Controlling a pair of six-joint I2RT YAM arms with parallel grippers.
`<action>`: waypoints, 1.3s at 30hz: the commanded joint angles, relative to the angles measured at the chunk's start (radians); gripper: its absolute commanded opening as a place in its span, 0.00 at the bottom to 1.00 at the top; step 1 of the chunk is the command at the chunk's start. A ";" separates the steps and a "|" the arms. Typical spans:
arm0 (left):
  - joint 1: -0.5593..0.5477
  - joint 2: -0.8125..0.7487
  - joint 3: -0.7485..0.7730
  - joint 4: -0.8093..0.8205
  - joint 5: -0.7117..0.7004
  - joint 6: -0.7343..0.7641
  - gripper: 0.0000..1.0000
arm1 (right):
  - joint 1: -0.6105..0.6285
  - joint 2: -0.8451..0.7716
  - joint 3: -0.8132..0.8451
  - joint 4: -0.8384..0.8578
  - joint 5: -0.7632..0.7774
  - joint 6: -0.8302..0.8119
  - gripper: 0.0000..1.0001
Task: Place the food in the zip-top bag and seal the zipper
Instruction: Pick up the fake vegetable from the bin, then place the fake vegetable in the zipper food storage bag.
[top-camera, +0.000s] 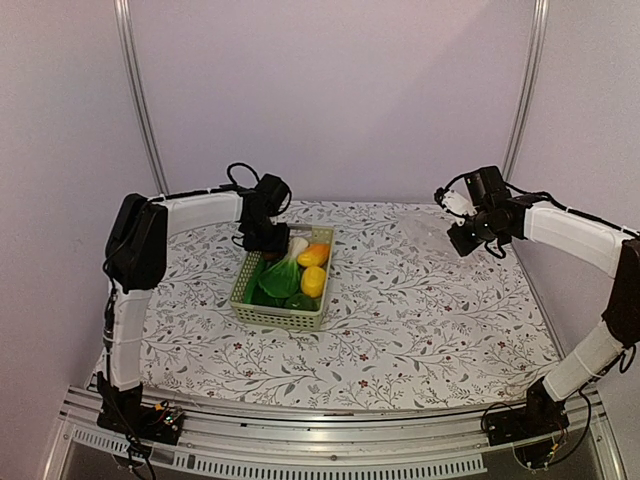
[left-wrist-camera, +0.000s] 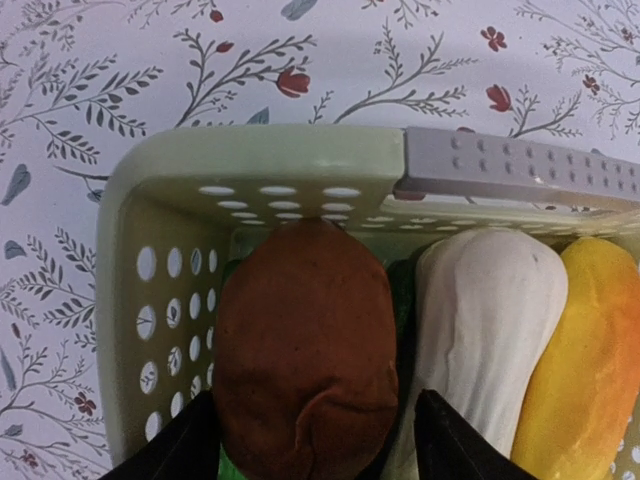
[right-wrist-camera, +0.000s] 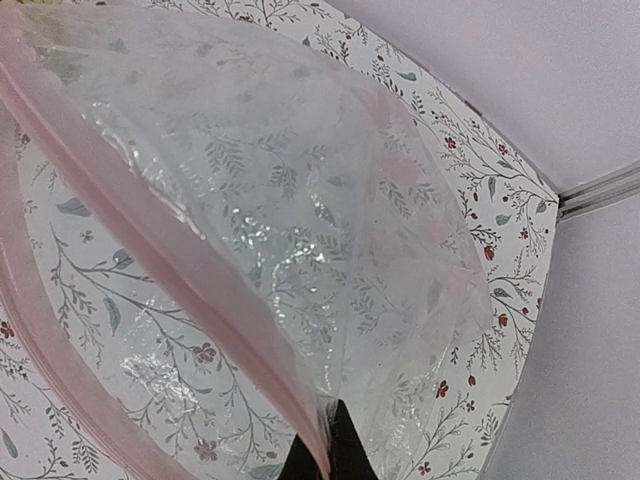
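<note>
The food lies in a pale green basket (top-camera: 285, 315): a yellow piece (top-camera: 313, 282), an orange one (top-camera: 315, 255) and leafy greens (top-camera: 280, 278). My left gripper (top-camera: 262, 238) reaches into the basket's far end. In the left wrist view it (left-wrist-camera: 315, 400) stands open, its fingers (left-wrist-camera: 180, 450) straddling a brown mushroom-like piece (left-wrist-camera: 305, 345), with a slim gap at the right finger. A white stem (left-wrist-camera: 485, 330) and a yellow-orange piece (left-wrist-camera: 590, 360) lie beside it. At the far right my right gripper (top-camera: 462, 240) is shut on the edge of the zip-top bag (right-wrist-camera: 300, 200), pinching by its pink zipper (right-wrist-camera: 170, 260). The bag's mouth hangs open.
The basket's rim (left-wrist-camera: 260, 155) and perforated wall closely frame the brown piece. A floral cloth (top-camera: 420, 320) covers the table. Walls stand close behind and at both sides, with metal posts (top-camera: 140, 100) in the back corners.
</note>
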 joint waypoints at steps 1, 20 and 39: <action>0.013 0.044 0.029 -0.008 -0.023 0.016 0.64 | -0.002 -0.012 -0.013 -0.002 -0.018 0.004 0.00; -0.011 -0.225 -0.039 0.007 -0.078 0.042 0.35 | -0.002 -0.016 -0.003 -0.016 -0.013 -0.018 0.00; -0.372 -0.189 -0.023 0.582 0.527 -0.181 0.25 | 0.052 0.091 0.096 -0.085 -0.148 0.033 0.00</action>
